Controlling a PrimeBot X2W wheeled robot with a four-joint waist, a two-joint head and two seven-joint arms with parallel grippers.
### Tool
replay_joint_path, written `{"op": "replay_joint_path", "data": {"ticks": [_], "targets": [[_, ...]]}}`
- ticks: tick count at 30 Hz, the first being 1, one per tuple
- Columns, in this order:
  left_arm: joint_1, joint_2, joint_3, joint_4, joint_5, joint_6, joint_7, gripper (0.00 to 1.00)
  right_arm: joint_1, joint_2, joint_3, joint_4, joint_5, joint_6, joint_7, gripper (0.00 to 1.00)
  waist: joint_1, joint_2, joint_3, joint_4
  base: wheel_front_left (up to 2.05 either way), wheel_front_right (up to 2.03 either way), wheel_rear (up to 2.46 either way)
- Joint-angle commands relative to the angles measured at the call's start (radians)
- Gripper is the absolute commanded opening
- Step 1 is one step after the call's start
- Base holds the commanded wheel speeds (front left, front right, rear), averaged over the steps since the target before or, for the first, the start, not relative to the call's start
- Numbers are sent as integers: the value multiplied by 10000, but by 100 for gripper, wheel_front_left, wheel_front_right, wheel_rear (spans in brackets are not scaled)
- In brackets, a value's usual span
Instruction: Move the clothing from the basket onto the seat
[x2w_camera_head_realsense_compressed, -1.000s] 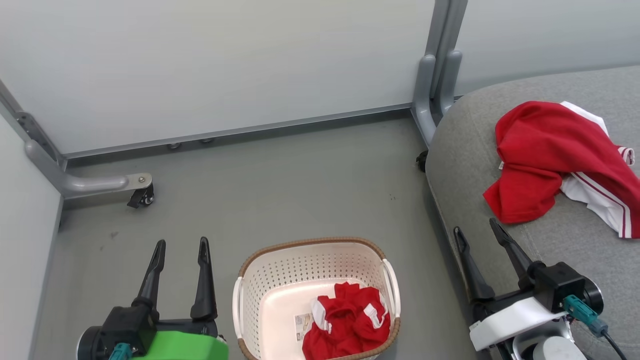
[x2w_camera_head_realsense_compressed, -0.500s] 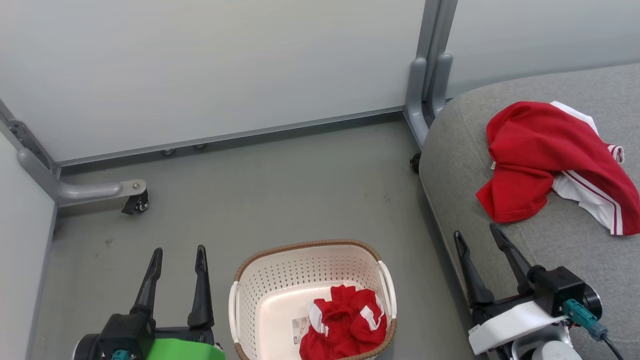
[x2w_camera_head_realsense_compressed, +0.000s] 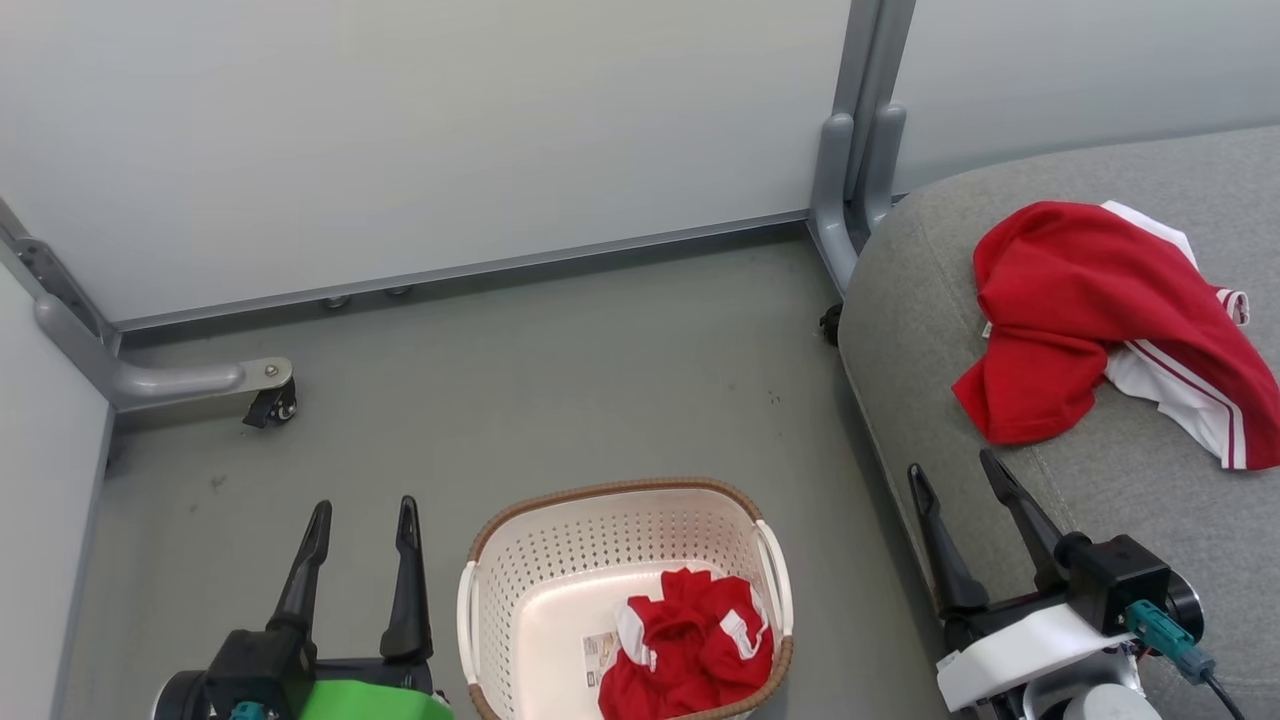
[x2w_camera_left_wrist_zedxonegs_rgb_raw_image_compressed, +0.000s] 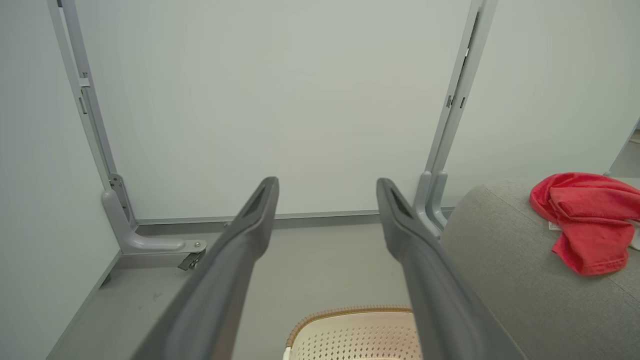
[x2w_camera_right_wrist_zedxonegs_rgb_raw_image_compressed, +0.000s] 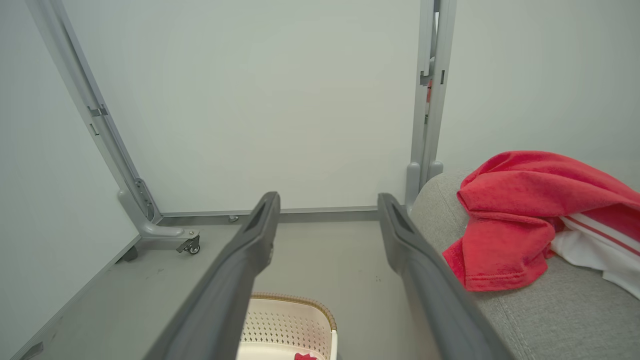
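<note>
The cream basket (x2w_camera_head_realsense_compressed: 520, 560) with a brown rim stands on the floor at bottom centre. Crumpled red shorts (x2w_camera_head_realsense_compressed: 690, 650) with white patches lie in its near right corner. A red top (x2w_camera_head_realsense_compressed: 1080, 310) with white panels and striped trim lies spread on the grey seat (x2w_camera_head_realsense_compressed: 920, 330) at right. My left gripper (x2w_camera_head_realsense_compressed: 364, 508) is open and empty, left of the basket. My right gripper (x2w_camera_head_realsense_compressed: 950, 470) is open and empty, over the seat's left edge. The left wrist view has the basket rim (x2w_camera_left_wrist_zedxonegs_rgb_raw_image_compressed: 345, 315) and the top (x2w_camera_left_wrist_zedxonegs_rgb_raw_image_compressed: 585, 220); the right wrist view has the basket (x2w_camera_right_wrist_zedxonegs_rgb_raw_image_compressed: 290, 320) and the top (x2w_camera_right_wrist_zedxonegs_rgb_raw_image_compressed: 510, 220).
Pale partition panels stand behind and to the left, on grey metal frames with feet. One foot with a caster (x2w_camera_head_realsense_compressed: 275, 400) sits at left, another post (x2w_camera_head_realsense_compressed: 850, 190) by the seat's corner. Grey floor (x2w_camera_head_realsense_compressed: 560, 380) lies between basket and panels.
The head view shifted a little between the oldest frame and half a second ago, then held. The left gripper has sunk slightly in view. Clothing and basket have not moved.
</note>
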Motion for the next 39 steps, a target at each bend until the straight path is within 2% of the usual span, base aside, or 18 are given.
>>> {"op": "replay_joint_path", "data": {"ticks": [1,11,22,31,39], "targets": [[158,6,-8,41,49,-19,-4,100,111,-9,-5,17,28,-10,-22,100,0,0,16,-7,0,0,0],[-120,6,-214,120,3,-75,-4,100,-93,3,-147,-90,112,-10,-22,100,0,0,566,-73,0,0,0],[-1735,9,-953,624,108,-290,-4,100,-1390,-280,-649,-681,35,-10,-22,100,0,0,3197,10,0,0,0],[-4044,15,-1977,2658,351,-754,-3,100,-2939,-745,-803,-1111,47,-10,-22,100,0,0,5425,-146,0,0,0],[-6292,29,-3307,4879,566,-1023,-6,100,-3874,-734,-713,-1534,129,-10,-22,100,0,0,6787,-438,0,0,0]]}}
